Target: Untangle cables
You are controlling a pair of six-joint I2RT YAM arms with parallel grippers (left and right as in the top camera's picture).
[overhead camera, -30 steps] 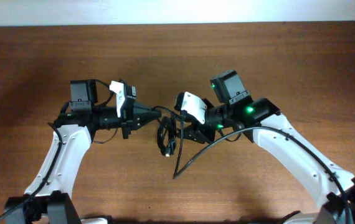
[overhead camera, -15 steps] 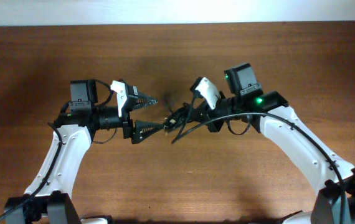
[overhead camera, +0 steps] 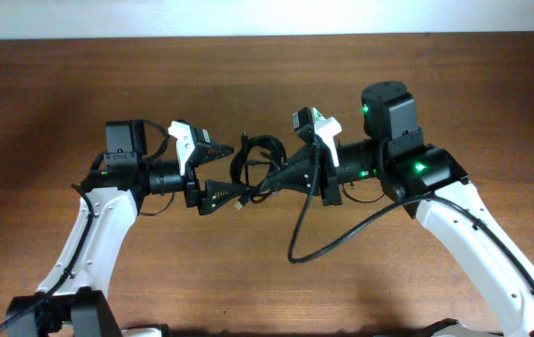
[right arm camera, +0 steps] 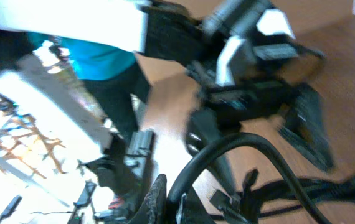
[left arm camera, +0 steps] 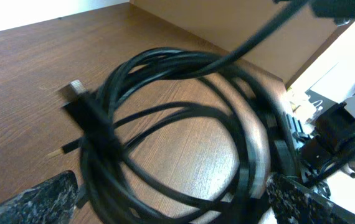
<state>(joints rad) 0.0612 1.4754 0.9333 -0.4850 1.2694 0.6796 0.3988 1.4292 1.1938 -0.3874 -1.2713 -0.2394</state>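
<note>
The coiled bundle of thin black cables (overhead camera: 251,167) is sitting over the middle of the brown wooden table (overhead camera: 267,75), between the left gripper (overhead camera: 220,171) on its left and the right gripper (overhead camera: 274,179) touching its right side; one long black strand (overhead camera: 297,245) is trailing toward the near edge, then curving right over the right arm (overhead camera: 473,220)

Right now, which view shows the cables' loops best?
Left wrist: the cables fill the frame, and the loops are distinguishable though slightly blurred. Overhead shows them only as a small dark clump. Right wrist shows just blurred strands low in the frame.
</note>
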